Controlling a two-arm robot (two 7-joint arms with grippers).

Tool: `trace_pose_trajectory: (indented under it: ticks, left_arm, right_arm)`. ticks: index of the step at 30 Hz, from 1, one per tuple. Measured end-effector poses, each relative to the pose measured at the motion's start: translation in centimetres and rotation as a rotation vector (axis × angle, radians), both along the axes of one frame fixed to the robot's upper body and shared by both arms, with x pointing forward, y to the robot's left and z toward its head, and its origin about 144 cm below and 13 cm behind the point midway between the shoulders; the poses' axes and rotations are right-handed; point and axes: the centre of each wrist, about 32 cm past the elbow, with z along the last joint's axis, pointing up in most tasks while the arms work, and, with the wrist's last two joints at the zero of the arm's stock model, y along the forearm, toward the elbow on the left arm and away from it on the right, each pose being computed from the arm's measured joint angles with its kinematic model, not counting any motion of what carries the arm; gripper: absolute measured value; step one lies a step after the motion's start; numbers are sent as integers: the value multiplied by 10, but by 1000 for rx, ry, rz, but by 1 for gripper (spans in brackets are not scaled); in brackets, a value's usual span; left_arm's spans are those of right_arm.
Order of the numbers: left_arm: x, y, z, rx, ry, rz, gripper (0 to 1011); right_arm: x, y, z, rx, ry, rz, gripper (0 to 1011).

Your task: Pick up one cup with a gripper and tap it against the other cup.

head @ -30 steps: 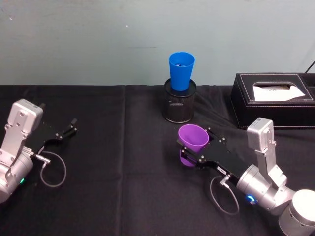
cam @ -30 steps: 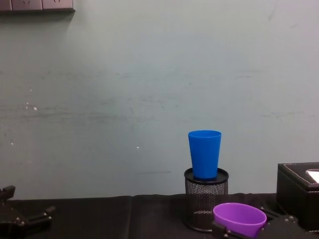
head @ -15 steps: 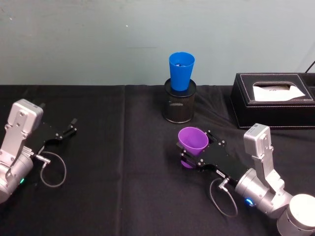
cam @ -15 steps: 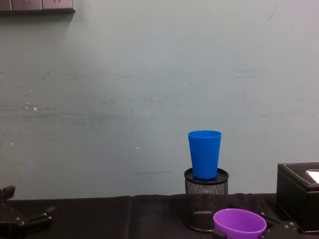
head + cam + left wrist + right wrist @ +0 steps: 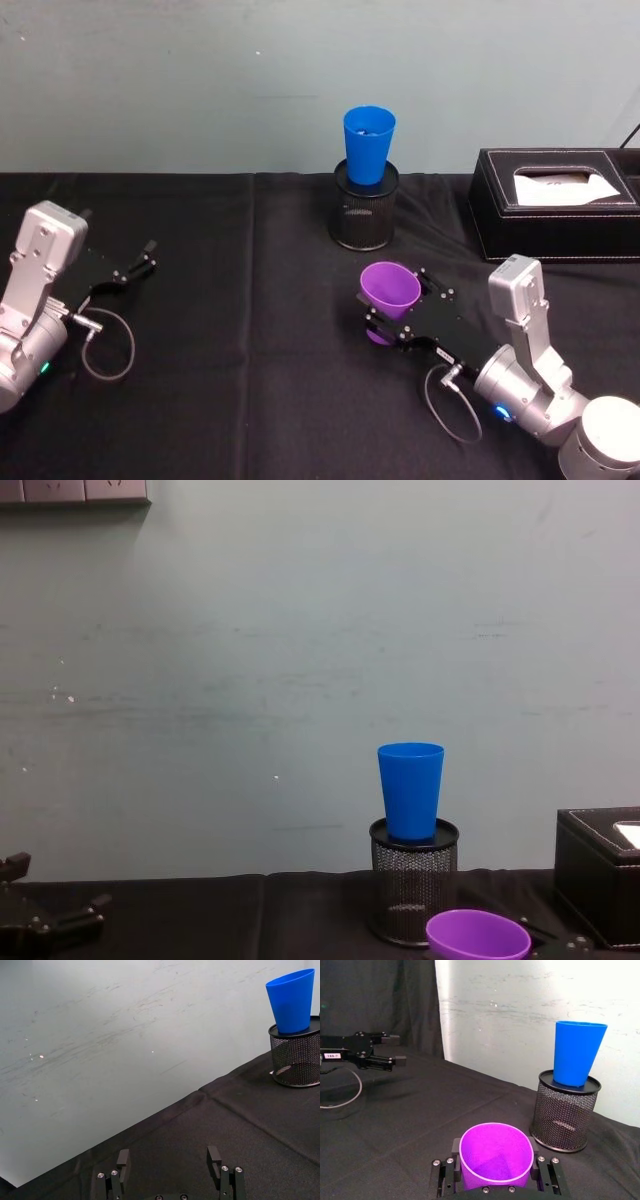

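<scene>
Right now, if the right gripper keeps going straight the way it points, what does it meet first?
Probably the black mesh pen holder under the blue cup. The right gripper, holding the purple cup, points slightly left of it, so it might just pass beside.

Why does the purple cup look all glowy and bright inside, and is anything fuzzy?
In the right wrist view the purple cup, held between the right gripper jaws, catches light on its inner wall; in the head view it looks flatter. The blue cup stays sharp.
</scene>
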Motion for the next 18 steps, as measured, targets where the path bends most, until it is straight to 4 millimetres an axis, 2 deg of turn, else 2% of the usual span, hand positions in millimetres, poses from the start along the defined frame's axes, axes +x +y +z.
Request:
trace_pose_trajectory:
  ticks: [18]
  left_arm:
    - [0, 0, 0, 0, 0, 0, 1000]
  right_arm:
    - [2, 1, -4, -4, 9, -6, 747]
